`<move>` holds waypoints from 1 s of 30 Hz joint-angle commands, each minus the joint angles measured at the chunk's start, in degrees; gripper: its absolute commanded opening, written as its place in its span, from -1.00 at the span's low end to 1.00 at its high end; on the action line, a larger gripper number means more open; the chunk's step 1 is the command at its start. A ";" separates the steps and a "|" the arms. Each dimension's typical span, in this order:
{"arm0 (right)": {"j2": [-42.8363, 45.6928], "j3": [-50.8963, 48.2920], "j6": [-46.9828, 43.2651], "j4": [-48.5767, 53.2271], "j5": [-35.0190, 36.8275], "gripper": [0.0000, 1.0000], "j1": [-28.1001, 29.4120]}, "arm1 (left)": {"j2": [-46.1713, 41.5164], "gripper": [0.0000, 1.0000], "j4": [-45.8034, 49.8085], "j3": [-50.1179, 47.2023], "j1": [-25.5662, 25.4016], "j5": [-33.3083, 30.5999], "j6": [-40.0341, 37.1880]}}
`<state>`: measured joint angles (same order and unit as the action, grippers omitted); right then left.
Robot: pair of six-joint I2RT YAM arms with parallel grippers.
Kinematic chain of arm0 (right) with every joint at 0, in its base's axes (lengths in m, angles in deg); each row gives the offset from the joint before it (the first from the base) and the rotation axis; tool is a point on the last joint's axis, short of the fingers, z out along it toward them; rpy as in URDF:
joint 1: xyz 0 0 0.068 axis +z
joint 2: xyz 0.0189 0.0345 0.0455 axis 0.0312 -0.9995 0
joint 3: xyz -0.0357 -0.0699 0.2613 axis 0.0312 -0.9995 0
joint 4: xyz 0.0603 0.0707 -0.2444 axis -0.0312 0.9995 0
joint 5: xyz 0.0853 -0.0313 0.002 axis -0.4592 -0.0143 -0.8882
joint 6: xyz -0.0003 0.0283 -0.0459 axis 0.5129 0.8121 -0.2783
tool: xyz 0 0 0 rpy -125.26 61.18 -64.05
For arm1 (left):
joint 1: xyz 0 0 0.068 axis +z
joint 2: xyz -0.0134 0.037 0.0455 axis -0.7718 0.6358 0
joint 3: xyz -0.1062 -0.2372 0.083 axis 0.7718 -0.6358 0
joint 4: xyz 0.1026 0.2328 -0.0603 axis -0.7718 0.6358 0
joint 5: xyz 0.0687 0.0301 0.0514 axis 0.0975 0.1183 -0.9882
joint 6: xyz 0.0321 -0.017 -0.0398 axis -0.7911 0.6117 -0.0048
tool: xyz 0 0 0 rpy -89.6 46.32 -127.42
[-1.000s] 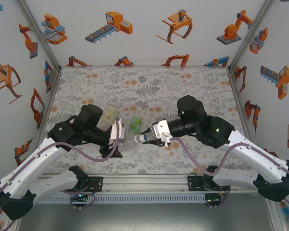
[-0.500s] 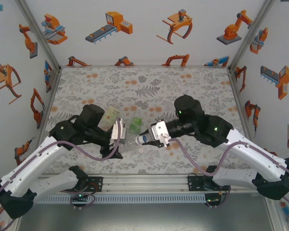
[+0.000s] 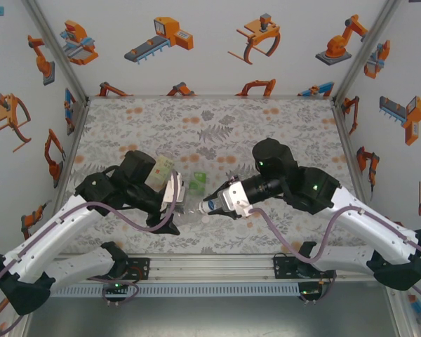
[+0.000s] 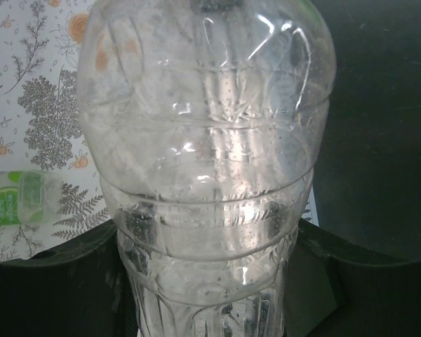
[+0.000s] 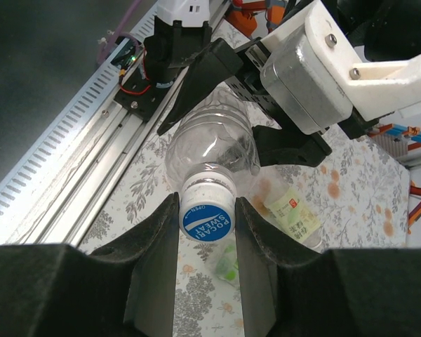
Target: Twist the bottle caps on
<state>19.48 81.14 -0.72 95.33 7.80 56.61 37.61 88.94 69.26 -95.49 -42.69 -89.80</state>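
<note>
My left gripper (image 3: 172, 198) is shut on the plain clear bottle (image 4: 207, 175), which it holds off the table with its neck pointing at my right gripper. In the right wrist view the bottle (image 5: 210, 144) lies straight ahead. A white bottle cap with a blue printed top (image 5: 207, 208) sits on its neck. My right gripper (image 5: 207, 210) is shut on that cap, one dark finger on each side. From above, the right gripper (image 3: 209, 205) meets the bottle (image 3: 191, 207) near the table's front middle.
A bottle with a pale yellow-green label (image 3: 160, 170) and one with a bright green label (image 3: 196, 181) lie on the floral table just behind the grippers. The metal rail (image 3: 210, 270) runs along the near edge. Patterned walls close in three sides.
My right gripper has shifted slightly left and nearer with the cap, and its wrist has turned a little. The left arm and its bottle have barely moved.
</note>
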 commanded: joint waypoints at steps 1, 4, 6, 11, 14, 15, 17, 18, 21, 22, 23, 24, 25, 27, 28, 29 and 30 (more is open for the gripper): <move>-0.59 -0.05 -2.28 1.97 -0.03 -1.00 1.11 | 0.21 -1.00 -2.66 2.91 -0.38 6.19 -1.37; -0.01 -1.25 -0.13 0.99 -0.43 -1.00 1.20 | 0.09 -1.00 -2.77 2.54 -0.38 5.84 -1.46; -0.03 -1.87 4.77 -0.77 -0.29 -1.00 1.20 | -0.09 -1.00 -3.11 2.31 -0.39 4.86 -1.58; -0.14 -5.88 30.80 -11.73 4.93 -1.00 1.20 | -1.41 -1.00 -7.24 1.16 -0.38 -1.99 -0.04; 0.38 -9.68 48.83 -18.22 13.38 -1.00 1.20 | -2.51 -1.00 -12.16 -0.85 -0.38 -6.02 1.82; 0.37 -10.47 54.72 -18.89 17.83 -1.00 1.16 | -2.65 -1.00 -13.72 -1.52 -0.38 -7.27 2.54; 0.16 -10.76 65.69 -17.63 25.80 -1.00 1.20 | -2.36 -1.00 -15.95 -2.27 -0.43 -9.57 3.59; -0.21 -10.44 71.02 -15.84 29.50 -1.00 1.20 | -2.01 -1.00 -16.99 -2.56 -0.39 -10.79 4.08; -1.58 -9.19 84.84 -11.30 36.50 -1.00 1.20 | -0.81 -1.00 -19.98 -3.26 -0.40 -14.24 5.57; -1.79 -9.45 89.64 -10.79 38.18 -1.00 1.16 | -0.53 -1.00 -21.35 -3.61 -0.38 -15.52 6.39; -1.72 -9.80 94.08 -10.61 39.47 -1.00 1.10 | -0.31 -1.00 -22.68 -3.88 -0.46 -16.60 7.22; -1.47 -10.45 99.32 -10.67 41.14 -1.00 1.03 | -0.21 -1.00 -24.23 -4.30 -0.47 -17.63 8.02; -1.20 -11.28 105.05 -10.79 42.39 -1.00 0.73 | -0.25 -1.00 -25.74 -4.89 -0.47 -18.19 8.53; -0.19 -13.60 113.71 -12.77 42.79 -1.00 -0.81 | -0.48 -1.00 -29.12 -6.29 -0.47 -18.85 9.41; 0.29 -14.11 116.46 -12.26 43.08 -1.00 -1.64 | -0.69 -1.00 -30.87 -6.84 -0.49 -19.20 9.89; 0.93 -14.73 120.64 -11.14 43.86 -1.00 -2.64 | -0.80 -1.00 -32.66 -7.56 -0.47 -19.72 10.45; 1.95 -16.11 125.05 -11.29 44.28 -1.00 -3.68 | -0.83 -1.00 -33.84 -8.01 -0.47 -20.01 10.76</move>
<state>20.90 68.46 103.93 81.01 49.26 54.07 37.43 71.02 61.24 -95.49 -63.19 -82.89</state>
